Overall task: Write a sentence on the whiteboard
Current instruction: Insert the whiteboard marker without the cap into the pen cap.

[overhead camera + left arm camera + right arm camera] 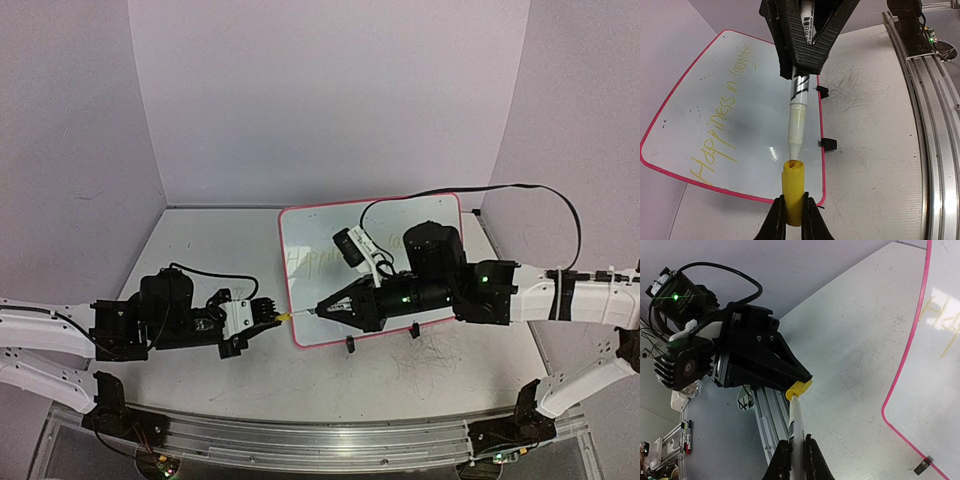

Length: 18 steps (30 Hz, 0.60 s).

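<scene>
The whiteboard [320,250], white with a pink rim, lies on the table. The sentence [722,115] runs across it in faint yellow-green handwriting, roughly "Happiness in laughter". My left gripper [794,205] is shut on a yellow marker cap [794,190], its open mouth facing the marker. A white marker [799,105] is held in my shut right gripper [797,445], and its tip sits right at the cap's mouth [799,388]. In the top view the two grippers meet tip to tip at the board's near left corner, left [272,314] and right [325,309].
Two black clip feet [828,144] stick out from the board's near edge. Grey scribble marks [430,360] cover the tabletop to the right. An aluminium rail [930,125] runs along the table's near edge. Walls enclose the back and sides.
</scene>
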Tool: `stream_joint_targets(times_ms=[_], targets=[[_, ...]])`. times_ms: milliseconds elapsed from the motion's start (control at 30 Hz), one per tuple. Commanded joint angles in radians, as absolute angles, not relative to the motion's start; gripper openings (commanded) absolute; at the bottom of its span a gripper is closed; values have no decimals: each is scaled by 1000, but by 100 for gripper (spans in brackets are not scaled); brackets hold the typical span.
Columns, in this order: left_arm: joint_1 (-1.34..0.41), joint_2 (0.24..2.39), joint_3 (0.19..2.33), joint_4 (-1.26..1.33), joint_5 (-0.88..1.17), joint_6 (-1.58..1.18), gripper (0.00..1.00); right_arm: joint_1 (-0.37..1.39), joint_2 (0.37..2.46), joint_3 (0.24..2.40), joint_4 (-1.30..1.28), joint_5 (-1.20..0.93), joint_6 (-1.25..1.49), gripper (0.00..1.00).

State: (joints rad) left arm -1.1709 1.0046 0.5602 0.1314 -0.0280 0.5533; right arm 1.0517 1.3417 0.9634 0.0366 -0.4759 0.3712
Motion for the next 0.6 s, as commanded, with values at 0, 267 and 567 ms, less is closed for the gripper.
stream_joint_targets(times_ms=[0,267,567], targets=[[-1175,1003,573,161,-16,557,0,1059,1354,1011,46,-467,365,0],[-1174,1011,583,148,-6,557,0,1060,1371,1047,2,-428,348,0],[-1174,1033,615,100,-4,555,0,1068,1410,1094,-98,-380,326,0]])
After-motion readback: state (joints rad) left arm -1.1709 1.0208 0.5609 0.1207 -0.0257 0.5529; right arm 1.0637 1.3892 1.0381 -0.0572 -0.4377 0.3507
